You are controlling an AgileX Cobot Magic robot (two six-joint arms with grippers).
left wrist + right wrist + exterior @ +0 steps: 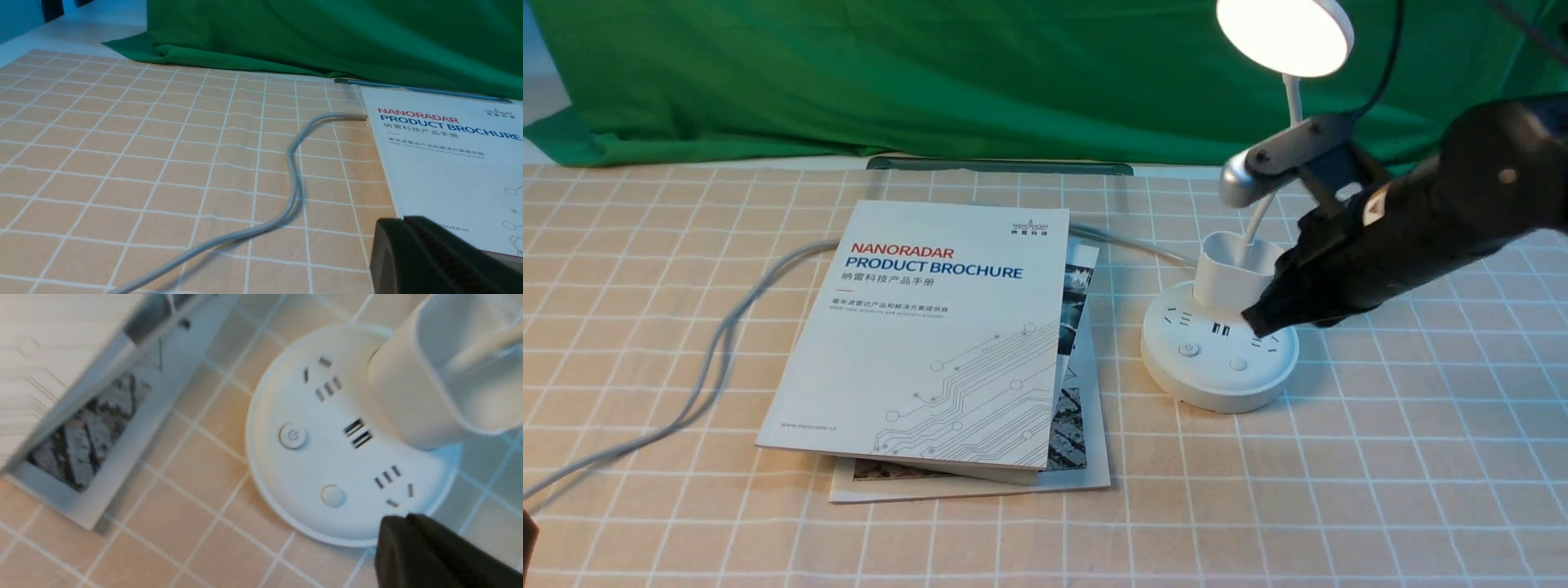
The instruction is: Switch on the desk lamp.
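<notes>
The right fingers (1262, 318) are pressed together with nothing between them. Their tip sits over the right side of the round base (1217, 384), by the socket slots and just beside the cup holder (1229, 273). I cannot tell whether the tip touches the plastic. In the right wrist view the 2 buttons, the power button (293, 436) and the plain button (333, 495), both lie clear of the tip.

The desk lamp (1286, 37) stands on the tabletop (1421, 474) right of the brochure (931, 335), and its disc head glows brightly. So the switching step looks done, and what remains is the retreat. This calls for a lift straight up and away from the base, without brushing the cup holder or the thin neck.

The left fingers (416, 253) are also clamped on nothing, low over the tabletop near the grey cable (292, 163).
</notes>
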